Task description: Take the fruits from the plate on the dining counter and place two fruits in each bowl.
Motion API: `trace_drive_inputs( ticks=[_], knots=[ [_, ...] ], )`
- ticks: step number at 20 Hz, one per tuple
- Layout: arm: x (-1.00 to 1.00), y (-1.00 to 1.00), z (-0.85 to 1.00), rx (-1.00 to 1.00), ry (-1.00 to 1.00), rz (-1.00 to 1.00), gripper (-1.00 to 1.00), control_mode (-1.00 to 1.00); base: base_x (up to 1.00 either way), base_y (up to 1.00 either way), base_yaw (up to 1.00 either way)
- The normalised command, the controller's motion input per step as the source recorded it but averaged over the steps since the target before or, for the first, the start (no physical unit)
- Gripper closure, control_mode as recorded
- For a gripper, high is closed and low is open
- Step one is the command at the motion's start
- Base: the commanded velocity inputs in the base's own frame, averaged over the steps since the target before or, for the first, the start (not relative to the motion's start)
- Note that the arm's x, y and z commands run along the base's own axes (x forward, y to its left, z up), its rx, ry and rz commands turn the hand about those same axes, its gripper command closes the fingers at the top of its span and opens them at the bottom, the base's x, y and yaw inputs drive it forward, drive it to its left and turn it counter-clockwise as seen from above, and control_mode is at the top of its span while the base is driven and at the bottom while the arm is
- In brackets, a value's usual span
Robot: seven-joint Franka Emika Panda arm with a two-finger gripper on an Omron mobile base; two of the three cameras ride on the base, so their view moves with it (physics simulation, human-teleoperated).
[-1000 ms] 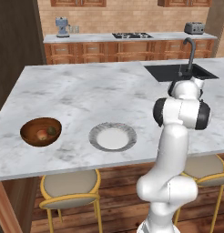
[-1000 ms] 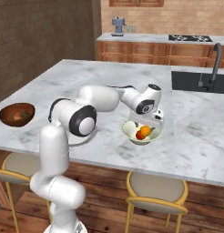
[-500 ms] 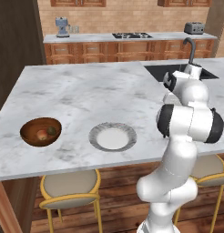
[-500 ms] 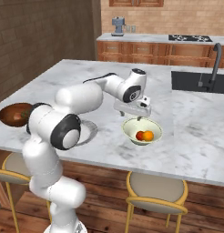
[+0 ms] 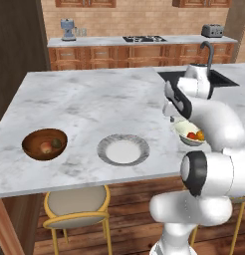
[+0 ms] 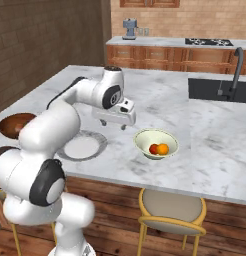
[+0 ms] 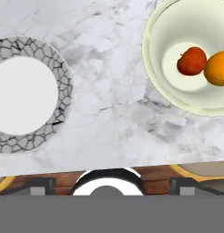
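You see the end effector (image 6: 126, 121) released and empty above the counter (image 6: 205, 150), between plate (image 7: 22, 91) and pale bowl (image 7: 196, 54). The bared plate lies at nine o'clock. Two fruits (image 7: 192, 61) rest in the pale bowl, two in the brown bowl (image 5: 44, 144); sorting looks complete.

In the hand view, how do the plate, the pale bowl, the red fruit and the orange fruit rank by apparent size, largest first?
1. Plate and pale bowl: look alike, both cut by the frame, so unranked.
2. Orange fruit and red fruit: similar; the orange one is cut off.
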Motion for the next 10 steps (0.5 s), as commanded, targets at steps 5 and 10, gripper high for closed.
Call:
trace_drive_inputs(
  ticks=[5, 10],
  knots=[
    [-0.98, 1.0, 0.45, -0.05, 0.0, -0.04, -1.0, -1.0, 0.0, 0.0, 0.0],
    [-1.0, 0.33, 0.3, 0.0, -0.01, -0.03, -1.0, -1.0, 0.0, 0.0, 0.0]
  ],
)
